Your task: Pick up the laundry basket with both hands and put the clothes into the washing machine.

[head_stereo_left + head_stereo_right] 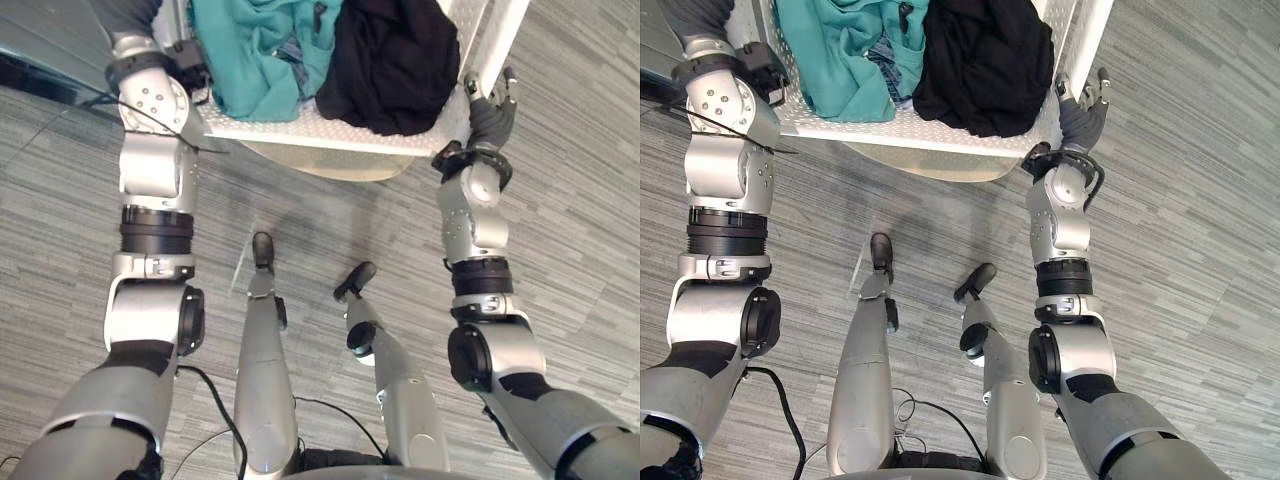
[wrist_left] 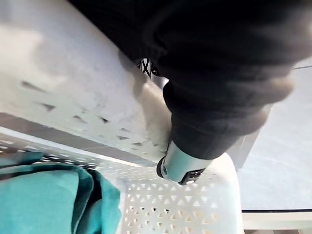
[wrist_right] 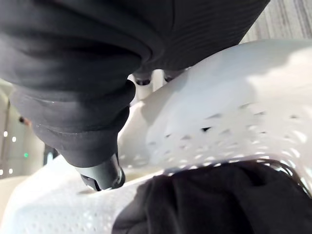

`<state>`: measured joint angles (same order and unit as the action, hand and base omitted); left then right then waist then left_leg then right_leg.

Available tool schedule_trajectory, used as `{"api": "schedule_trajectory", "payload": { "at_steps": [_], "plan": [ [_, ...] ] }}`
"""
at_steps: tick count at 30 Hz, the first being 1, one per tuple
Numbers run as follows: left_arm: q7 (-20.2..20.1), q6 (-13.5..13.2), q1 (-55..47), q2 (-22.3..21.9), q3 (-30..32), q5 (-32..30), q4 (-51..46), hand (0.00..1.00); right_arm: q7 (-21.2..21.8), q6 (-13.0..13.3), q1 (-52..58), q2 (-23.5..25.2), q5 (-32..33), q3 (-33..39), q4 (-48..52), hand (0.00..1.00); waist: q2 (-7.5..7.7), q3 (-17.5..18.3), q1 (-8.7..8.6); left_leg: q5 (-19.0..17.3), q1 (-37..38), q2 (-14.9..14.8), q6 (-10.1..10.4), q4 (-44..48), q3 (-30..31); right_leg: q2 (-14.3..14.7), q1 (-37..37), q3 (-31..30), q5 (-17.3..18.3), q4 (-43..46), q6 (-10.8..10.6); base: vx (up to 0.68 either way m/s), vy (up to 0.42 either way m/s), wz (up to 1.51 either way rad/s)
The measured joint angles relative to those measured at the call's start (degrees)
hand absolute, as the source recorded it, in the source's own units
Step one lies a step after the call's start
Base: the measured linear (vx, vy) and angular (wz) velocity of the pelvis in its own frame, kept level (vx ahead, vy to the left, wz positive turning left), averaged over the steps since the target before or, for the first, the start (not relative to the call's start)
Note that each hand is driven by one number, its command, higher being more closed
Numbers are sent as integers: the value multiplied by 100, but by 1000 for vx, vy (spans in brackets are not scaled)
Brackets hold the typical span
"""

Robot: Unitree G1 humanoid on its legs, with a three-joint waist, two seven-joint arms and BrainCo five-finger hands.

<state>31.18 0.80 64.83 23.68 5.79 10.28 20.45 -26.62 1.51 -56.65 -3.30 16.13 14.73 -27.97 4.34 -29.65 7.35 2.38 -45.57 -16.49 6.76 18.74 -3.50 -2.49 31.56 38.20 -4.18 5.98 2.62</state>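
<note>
I hold a white perforated laundry basket up in front of me, between both hands. Inside it, a teal garment lies on the left and a black garment on the right. My left hand grips the basket's left rim, and the left wrist view shows its thumb hooked over the rim above the teal cloth. My right hand clamps the right rim. There its thumb presses inside the wall beside the black cloth, with its fingers on the outside.
Grey striped floor spreads below and around the basket. A dark glossy edge runs along the upper left, beside my left arm.
</note>
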Motion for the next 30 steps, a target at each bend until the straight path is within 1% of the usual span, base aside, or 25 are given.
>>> {"api": "schedule_trajectory", "payload": {
  "at_steps": [1, 2, 4, 7, 12, 16, 18, 20, 22, 23, 25, 26, 27, 28, 29, 30],
  "plan": [
    [126, -23, 115, -35, 77, 0, 2, 0, -68, 19, -117, 16, 51, 2, -186, 0, 1, 0, 19, 3, 1, -27, 3, -2, -6, 30, -3, 19, -32, -27, 43, 68, 23, -5],
    [166, -30, 192, -36, 104, 0, 1, 0, -70, 28, -189, 24, 103, 0, -290, 0, 1, 0, 19, 4, 1, -37, 3, -4, -3, 39, -3, 28, -33, -27, 45, 85, 27, -4],
    [154, -156, 417, -22, 89, 0, 1, 0, -67, 96, -382, 78, 204, -24, -352, 0, 1, 0, 22, 10, 9, -49, 8, -23, 7, 48, -3, 48, -35, -27, 48, 63, 26, -1],
    [105, -318, 615, 42, -143, 2, 1, 0, -68, 152, -619, 64, 342, -41, -676, 0, 1, 0, 17, 20, 49, -43, -7, -70, 4, 38, -13, 62, -54, -27, 74, 66, 50, 0],
    [-124, -343, 611, 224, -363, 0, 195, 0, 37, 213, -621, 47, 358, -43, -772, 0, 2, 0, -2, 21, 65, -44, -7, -83, -11, 37, -13, 59, -55, -28, 75, 56, 52, -1],
    [-117, -342, 606, 229, -415, -169, 215, 0, 73, 238, -595, 48, 358, -67, -783, 0, 2, 0, -13, 26, 87, -45, -15, -103, -47, 36, -13, 32, -57, -44, 78, 40, 53, -3],
    [-85, -344, 601, 242, -421, -282, 192, 0, 55, 314, -425, 53, 359, -166, -611, 0, 5, 1, -13, 96, 130, -32, -8, -224, -131, 40, -18, 3, -90, -125, 49, 32, 38, 0],
    [5, -347, 451, 334, -416, -401, -64, 0, 50, 373, 83, 103, 360, -324, -102, 0, 5, 1, -21, 135, 170, -21, 3, -315, -143, 42, -15, 1, -108, -157, 29, 53, 25, -1],
    [153, -373, -36, 363, -312, -520, -663, 0, 23, 455, 1039, 103, 351, -334, 605, 0, 5, 1, -27, 134, 245, -43, 4, -275, -147, 29, -84, 8, -108, -74, 29, 94, 35, 0],
    [176, -390, -194, 363, -258, -586, -775, 0, 6, 471, 1291, 103, 346, -310, 733, 0, 5, 1, -25, 134, 282, -54, 4, -253, -147, 21, -122, 16, -107, -29, 29, 106, 53, 1],
    [173, -420, -1017, 337, 21, -776, -1267, 0, -30, 487, 2141, 104, 299, -135, 1039, 0, 4, 0, -61, 128, 565, -103, 9, -219, -183, -46, -297, 42, -89, 248, 28, 135, 89, -2],
    [141, -490, -1669, 270, 197, -921, -1548, 0, -31, 504, 2654, 101, 189, 32, 1204, 0, 4, 1, -62, 118, 792, -110, 17, -167, -259, -142, -444, 58, 30, 504, 58, 134, 96, 1],
    [118, -526, -2001, 186, 302, -992, -1674, 0, -16, 515, 2920, 95, 117, 124, 1287, 0, 4, 0, -65, 110, 916, -95, 24, -145, -302, -212, -529, 67, 132, 645, 49, 128, 69, 12],
    [113, -570, -2490, 29, 481, -1062, -1885, 0, 9, 570, 3308, 89, 88, 233, 1371, 0, 4, 1, -65, 60, 1101, -65, 30, -78, -319, -307, -678, 77, 318, 849, 41, 108, 19, 24],
    [26, -686, -3249, -201, 746, -1114, -2183, 0, 85, 614, 3777, 76, -96, 336, 1377, 0, 7, 3, -60, -98, 1371, -39, 48, 37, -324, -428, -919, 87, 649, 1149, 25, 99, -29, 31],
    [-76, -830, -4015, -405, 838, -1123, -2419, 0, 187, 629, 4213, 62, -272, 403, 1346, 0, 11, 5, -32, -255, 1646, -5, 72, 94, -315, -528, -1160, 96, 987, 1382, 5, 54, -56, 32]
  ]
}}
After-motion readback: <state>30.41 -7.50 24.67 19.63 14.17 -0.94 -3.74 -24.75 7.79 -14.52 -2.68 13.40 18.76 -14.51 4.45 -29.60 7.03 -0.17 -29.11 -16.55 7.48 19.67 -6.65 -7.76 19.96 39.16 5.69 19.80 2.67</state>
